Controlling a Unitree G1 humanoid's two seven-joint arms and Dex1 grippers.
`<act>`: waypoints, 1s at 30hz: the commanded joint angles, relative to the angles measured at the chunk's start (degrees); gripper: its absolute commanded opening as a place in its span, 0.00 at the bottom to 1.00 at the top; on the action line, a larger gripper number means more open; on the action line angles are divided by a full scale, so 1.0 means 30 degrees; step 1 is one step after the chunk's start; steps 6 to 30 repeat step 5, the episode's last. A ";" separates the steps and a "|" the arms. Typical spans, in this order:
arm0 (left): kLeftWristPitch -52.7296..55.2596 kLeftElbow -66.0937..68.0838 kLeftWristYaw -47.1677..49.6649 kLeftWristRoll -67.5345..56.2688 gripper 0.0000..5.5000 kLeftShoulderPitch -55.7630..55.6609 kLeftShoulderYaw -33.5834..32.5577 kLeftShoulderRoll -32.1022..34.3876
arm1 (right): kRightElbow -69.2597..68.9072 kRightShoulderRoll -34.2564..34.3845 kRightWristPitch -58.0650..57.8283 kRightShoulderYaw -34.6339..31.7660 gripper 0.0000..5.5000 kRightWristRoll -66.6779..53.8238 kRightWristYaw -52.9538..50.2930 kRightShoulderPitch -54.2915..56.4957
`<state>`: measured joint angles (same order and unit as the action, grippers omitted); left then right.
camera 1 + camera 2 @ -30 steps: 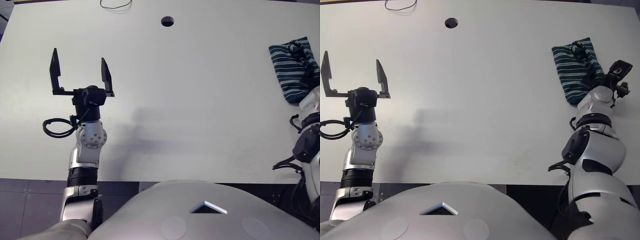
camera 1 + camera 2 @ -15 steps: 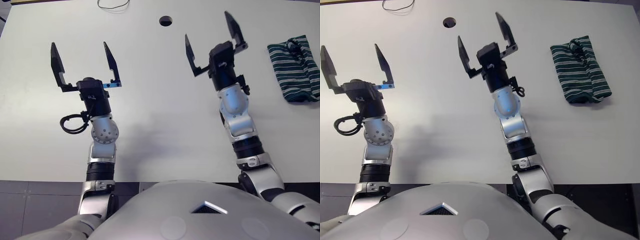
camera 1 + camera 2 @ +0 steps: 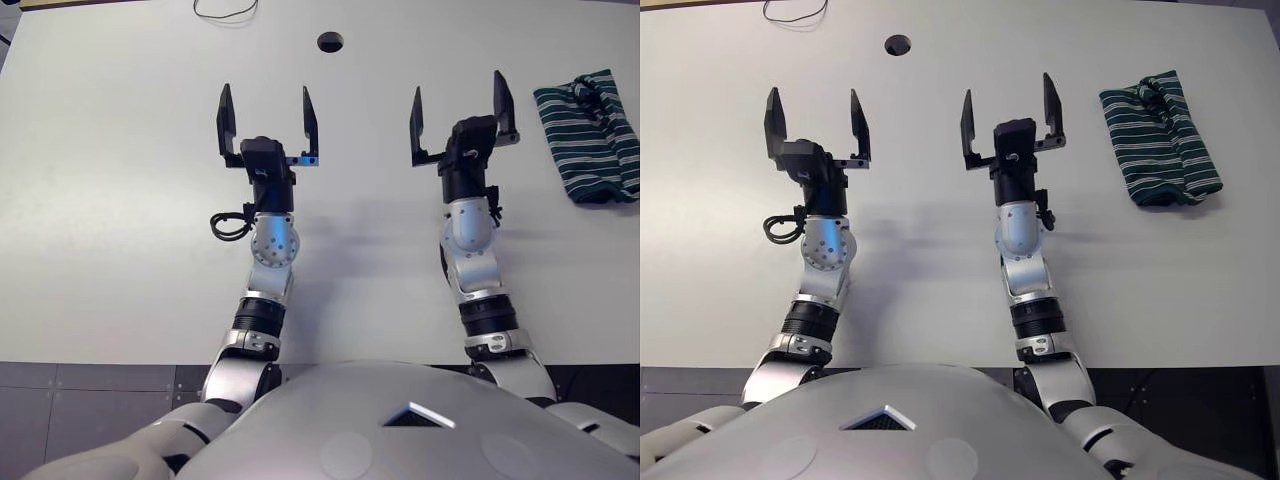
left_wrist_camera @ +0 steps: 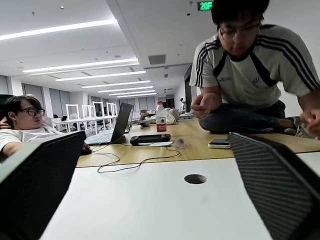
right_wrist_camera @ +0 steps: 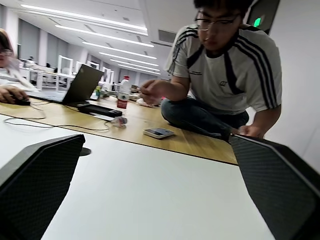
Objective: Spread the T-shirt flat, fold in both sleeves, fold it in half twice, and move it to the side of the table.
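The T-shirt (image 3: 590, 135), dark green with thin white stripes, lies folded into a small bundle at the right side of the white table (image 3: 120, 250); it is also visible as the T-shirt (image 3: 1160, 137). My left gripper (image 3: 266, 118) stands open over the table's middle, fingers pointing away from me, holding nothing. My right gripper (image 3: 456, 112) is open beside it, a short way left of the shirt and apart from it. In the wrist views each gripper's dark fingers (image 4: 35, 190) (image 5: 40, 185) frame bare tabletop.
A round cable hole (image 3: 329, 42) sits near the table's far edge, with a thin black cable (image 3: 225, 10) beyond it. A wooden desk (image 4: 165, 150) with a laptop and bottle stands behind the table.
Both arms have swung in toward the table's middle. The right arm left the folded shirt at the right side; the shirt stays there.
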<state>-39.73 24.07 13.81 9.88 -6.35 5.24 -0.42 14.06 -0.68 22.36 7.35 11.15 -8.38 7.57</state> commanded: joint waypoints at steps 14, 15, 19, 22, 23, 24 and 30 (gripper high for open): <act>-0.1032 0.1730 0.0400 0.0508 0.76 -0.1086 -0.0258 -0.0338 | 0.0177 -0.0011 0.0465 -0.0247 0.98 0.0628 -0.0449 0.0921; -0.1032 0.1730 0.0400 0.0508 0.76 -0.1086 -0.0258 -0.0338 | 0.0177 -0.0011 0.0465 -0.0247 0.98 0.0628 -0.0449 0.0921; -0.1032 0.1730 0.0400 0.0508 0.76 -0.1086 -0.0258 -0.0338 | 0.0177 -0.0011 0.0465 -0.0247 0.98 0.0628 -0.0449 0.0921; -0.1032 0.1730 0.0400 0.0508 0.76 -0.1086 -0.0258 -0.0338 | 0.0177 -0.0011 0.0465 -0.0247 0.98 0.0628 -0.0449 0.0921; -0.1032 0.1730 0.0400 0.0508 0.76 -0.1086 -0.0258 -0.0338 | 0.0177 -0.0011 0.0465 -0.0247 0.98 0.0628 -0.0449 0.0921; -0.1032 0.1730 0.0400 0.0508 0.76 -0.1086 -0.0258 -0.0338 | 0.0177 -0.0011 0.0465 -0.0247 0.98 0.0628 -0.0449 0.0921; -0.1032 0.1730 0.0400 0.0508 0.76 -0.1086 -0.0258 -0.0338 | 0.0177 -0.0011 0.0465 -0.0247 0.98 0.0628 -0.0449 0.0921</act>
